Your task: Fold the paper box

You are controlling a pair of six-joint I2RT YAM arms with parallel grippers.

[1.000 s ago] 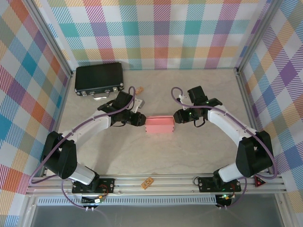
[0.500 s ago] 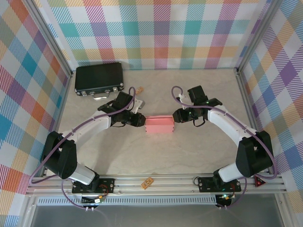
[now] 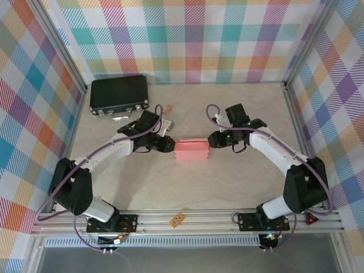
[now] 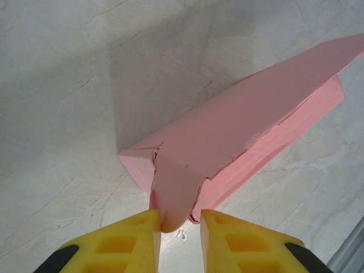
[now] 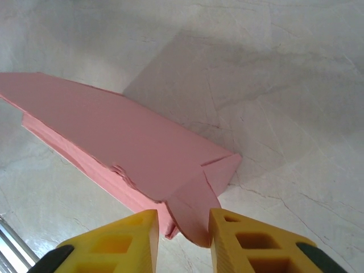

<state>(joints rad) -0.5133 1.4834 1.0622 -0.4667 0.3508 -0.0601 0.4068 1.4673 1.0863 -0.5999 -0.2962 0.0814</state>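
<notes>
The salmon-pink paper box (image 3: 191,151) stands mid-table, raised and part-folded, its lid not closed. My left gripper (image 3: 169,144) is at its left end and my right gripper (image 3: 212,140) at its right end. In the left wrist view a rounded end flap (image 4: 173,193) of the box (image 4: 244,125) sticks out between my yellow fingers (image 4: 128,244), touching the left one; the gripper (image 4: 178,219) is open. In the right wrist view the other end flap (image 5: 196,213) of the box (image 5: 114,131) leans on my right finger (image 5: 244,239); that gripper (image 5: 183,219) is open too.
A black hard case (image 3: 119,94) with a metal handle sits at the back left. A small wooden block (image 3: 169,107) lies behind my left arm, and another (image 3: 178,219) rests on the front rail. Plaid walls close in the sides and back.
</notes>
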